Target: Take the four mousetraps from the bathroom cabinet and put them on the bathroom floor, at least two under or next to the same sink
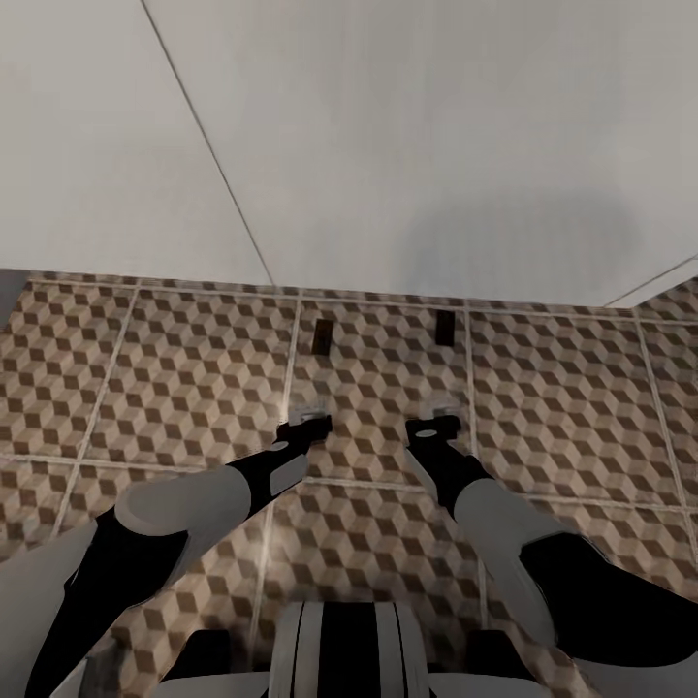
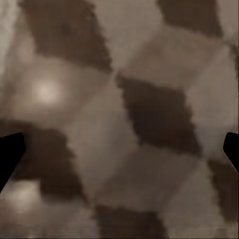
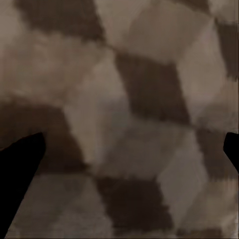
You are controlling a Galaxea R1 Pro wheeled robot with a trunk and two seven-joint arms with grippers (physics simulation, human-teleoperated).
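The head view looks steeply down at the bathroom floor (image 1: 194, 368), which fills the lower half of the frame. The floor consists of large square tiles printed with a brown, beige and white cube pattern, separated by pale grout lines. A plain pale wall (image 1: 436, 126) fills the upper half of the frame, crossed by a thin dark diagonal seam at upper left.

Two mousetraps lie on the floor close to the foot of the wall, both on the same central tile. The left mousetrap (image 1: 323, 334) sits just right of a grout line near the frame centre. The right mousetrap (image 1: 445, 328) sits near the tile's right grout line. Each is a small, flat, dark-brown rectangular slab, far smaller than one tile. The two are well apart from each other.

The left pincer (image 1: 308, 419) and the right pincer (image 1: 433, 422) point down at the floor in the middle of the frame, below the mousetraps and apart from them. Each arm has a black forearm and pale grey shell.

In the left wrist view, black fingertips (image 2: 9, 154) appear at opposite frame edges, so the left pincer (image 2: 119, 149) is spread wide with nothing between. In the right wrist view, the fingertips (image 3: 22, 174) stand likewise at opposite edges; the right pincer (image 3: 124, 159) is wide and empty. Both views show blurred cube-pattern tile close up.
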